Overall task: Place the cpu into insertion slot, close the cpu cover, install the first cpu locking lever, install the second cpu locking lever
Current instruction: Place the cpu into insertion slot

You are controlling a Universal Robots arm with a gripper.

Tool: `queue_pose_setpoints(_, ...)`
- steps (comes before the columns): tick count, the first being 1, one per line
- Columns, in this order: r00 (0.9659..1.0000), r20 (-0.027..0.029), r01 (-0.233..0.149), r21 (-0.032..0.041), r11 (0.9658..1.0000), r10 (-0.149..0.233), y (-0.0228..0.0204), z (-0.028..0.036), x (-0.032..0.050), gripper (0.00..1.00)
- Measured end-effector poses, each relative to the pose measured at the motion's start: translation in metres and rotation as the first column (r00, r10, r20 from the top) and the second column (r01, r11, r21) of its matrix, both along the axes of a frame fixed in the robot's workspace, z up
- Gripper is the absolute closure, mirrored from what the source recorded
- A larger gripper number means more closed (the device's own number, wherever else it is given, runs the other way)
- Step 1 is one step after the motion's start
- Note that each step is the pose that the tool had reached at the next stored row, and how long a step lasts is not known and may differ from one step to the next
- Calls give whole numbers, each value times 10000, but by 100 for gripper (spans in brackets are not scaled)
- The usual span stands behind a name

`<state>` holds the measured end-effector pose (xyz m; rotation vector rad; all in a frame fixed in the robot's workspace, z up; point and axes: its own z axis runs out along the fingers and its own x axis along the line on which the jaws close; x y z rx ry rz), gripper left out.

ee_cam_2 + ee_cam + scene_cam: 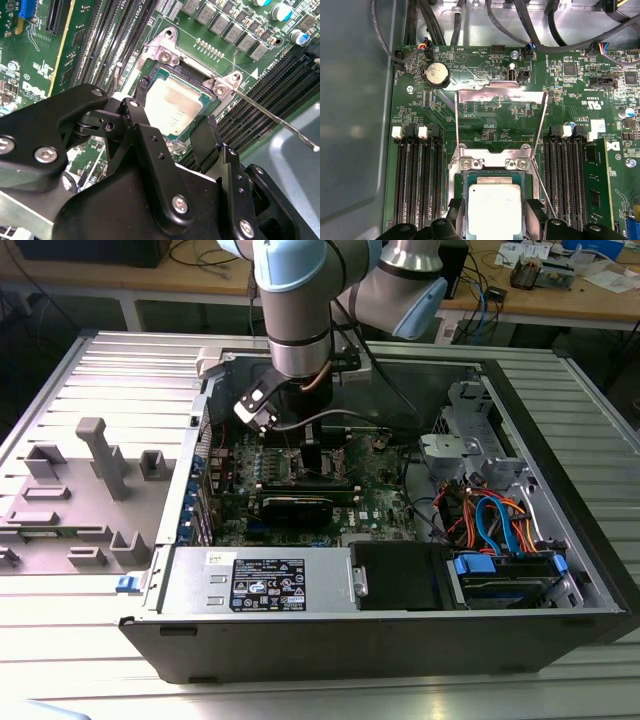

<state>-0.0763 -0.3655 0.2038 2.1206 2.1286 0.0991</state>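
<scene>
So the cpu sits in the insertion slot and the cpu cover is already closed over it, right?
No. The cpu sits in the insertion slot, but the cpu cover is open, swung back off it, as the first wrist view shows.

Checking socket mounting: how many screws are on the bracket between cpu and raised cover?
2: first screw and second screw, at opposite bracket ends; the pincer may hide more.

A ribbed grey metal worktop (590, 440) spreads across the exterior view. Beyond its far edge, from eleven to one o'clock, pale wooden benches (110, 285) run along the back. Cables (200, 252) lie at twelve and small clutter (540, 270) at one. Beneath the benches lies shadow; the light is soft and even.
</scene>
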Motion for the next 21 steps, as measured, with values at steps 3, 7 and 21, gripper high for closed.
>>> queue_pose_setpoints(3,10000,-55,-1,1,10000,1,0,40,7,38)
queue_pose_setpoints(7,10000,-66,0,2,10000,0,0,43,8,38)
queue_pose_setpoints(21,9991,-434,18,0,10000,-18,-1,42,86,38)
